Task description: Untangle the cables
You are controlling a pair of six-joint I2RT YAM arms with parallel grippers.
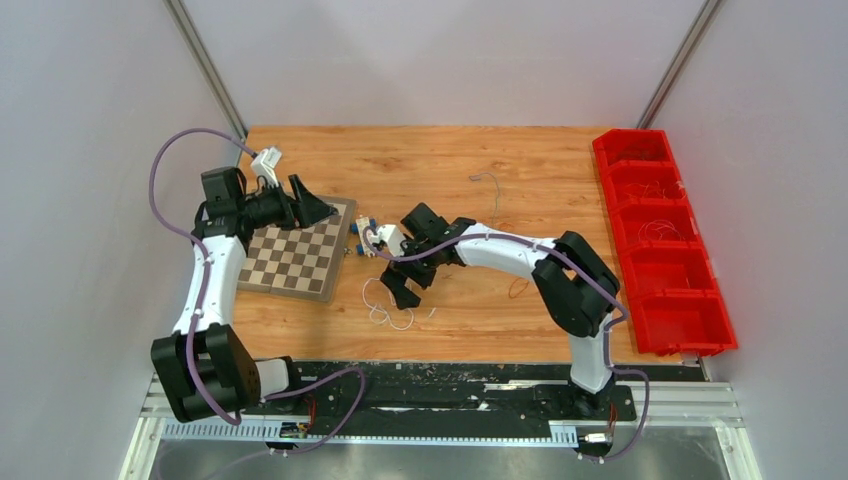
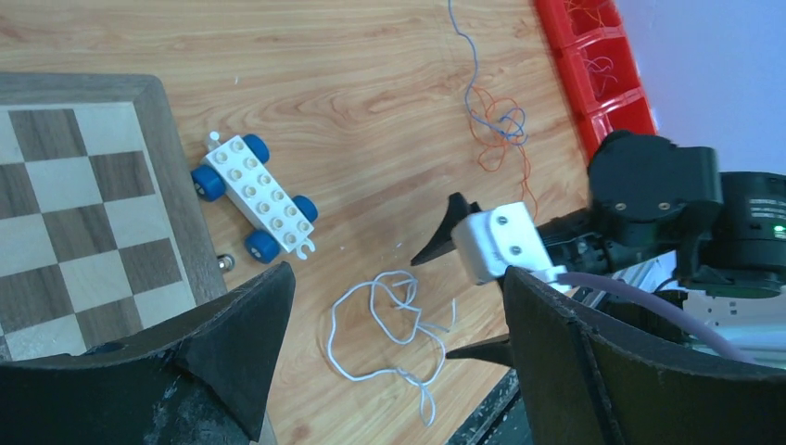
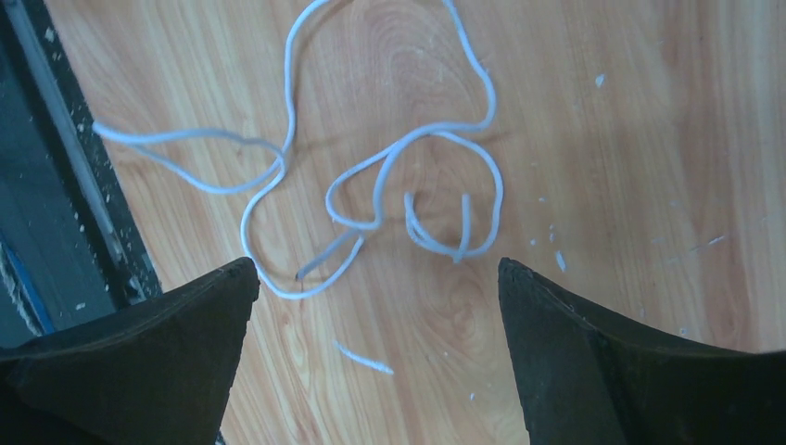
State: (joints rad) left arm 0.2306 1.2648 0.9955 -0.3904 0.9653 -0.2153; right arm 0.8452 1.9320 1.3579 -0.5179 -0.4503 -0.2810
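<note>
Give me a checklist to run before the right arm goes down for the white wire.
1. Right tool open and empty: ok.
2. Right tool above the white wire: ok, its loops lie just ahead of the fingers.
3. White wire apart from the orange and blue tangle: ok.
4. Left tool out of the way: ok, open, empty, by the chessboard.
5. Toy car clear of the wire: ok.
6. White wire knot-free: cannot tell; its loops cross.
</note>
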